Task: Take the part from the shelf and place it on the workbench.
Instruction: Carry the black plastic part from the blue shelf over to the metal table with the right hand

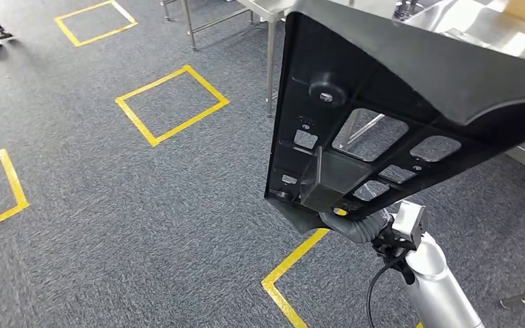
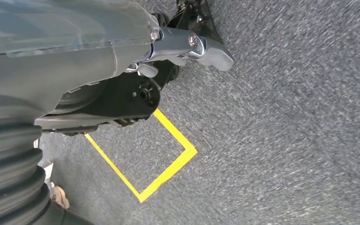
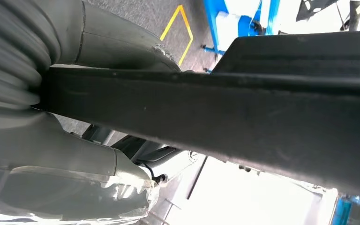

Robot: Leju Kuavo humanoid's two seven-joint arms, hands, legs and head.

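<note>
The right arm (image 1: 441, 287) is clad in smooth silver, with a black cable looped beside it, a small silver camera block at the wrist, and a grey ribbed cover. The left hand (image 2: 122, 51) is marked by polished metal links and screws.

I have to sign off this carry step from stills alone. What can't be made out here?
- Right hand, head view: its fingers are hidden behind the black part.
- Workbench, head view: top largely covered by the part and cut by the frame edge.
- Left hand, left wrist view: its palm is hidden behind its own grey cover.
</note>
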